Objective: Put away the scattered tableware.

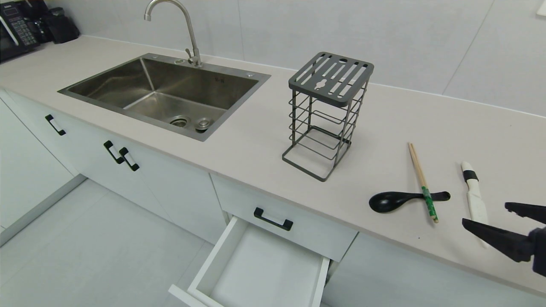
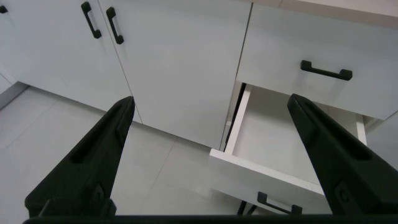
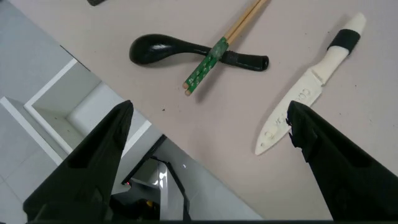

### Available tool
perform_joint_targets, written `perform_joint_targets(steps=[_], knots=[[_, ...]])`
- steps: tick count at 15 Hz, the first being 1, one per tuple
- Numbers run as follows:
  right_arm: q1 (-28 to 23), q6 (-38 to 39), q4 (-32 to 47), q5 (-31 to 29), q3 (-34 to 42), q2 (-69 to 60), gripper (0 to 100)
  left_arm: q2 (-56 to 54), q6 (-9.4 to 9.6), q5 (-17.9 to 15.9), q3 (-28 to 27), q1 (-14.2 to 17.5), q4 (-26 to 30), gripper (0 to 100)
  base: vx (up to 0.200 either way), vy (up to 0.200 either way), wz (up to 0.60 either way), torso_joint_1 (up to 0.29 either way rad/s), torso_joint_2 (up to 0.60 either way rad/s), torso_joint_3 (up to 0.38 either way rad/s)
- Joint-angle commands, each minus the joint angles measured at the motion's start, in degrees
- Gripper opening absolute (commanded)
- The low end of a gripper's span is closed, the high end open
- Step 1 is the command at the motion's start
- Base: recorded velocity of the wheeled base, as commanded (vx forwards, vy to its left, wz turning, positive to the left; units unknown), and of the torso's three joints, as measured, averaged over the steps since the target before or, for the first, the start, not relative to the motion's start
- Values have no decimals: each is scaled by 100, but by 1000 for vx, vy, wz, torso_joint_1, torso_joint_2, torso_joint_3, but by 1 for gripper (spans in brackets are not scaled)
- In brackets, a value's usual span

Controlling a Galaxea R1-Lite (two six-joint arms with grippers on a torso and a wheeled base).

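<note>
The right tool (image 1: 484, 213) gapes, seemingly over white knife (image 1: 474, 200).

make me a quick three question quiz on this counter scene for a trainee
1. True or false: the chopsticks lie across the black spoon.
2. The right gripper has its fingers: A) open, holding nothing; B) shut on a fork; C) shut on a cup.
3. Fill in: the drawer under the counter stands ___.
Key: 1 true; 2 A; 3 open.
</note>
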Motion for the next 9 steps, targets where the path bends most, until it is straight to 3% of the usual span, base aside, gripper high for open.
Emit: perform_joint_targets(steps=[1,5,9], knots=[[39,20,-24,-16,-107,642,100,7,0,-1,5,1,-1,100,0,0,0,0,0,0],[206,55,-41,-16,-195,949,100,7,0,-1,-4,1,-1,100,0,0,0,0,0,0],[558,855,-15,-438,-467,1529,100,7,0,-1,5,1,-1,100,0,0,0,0,0,0]])
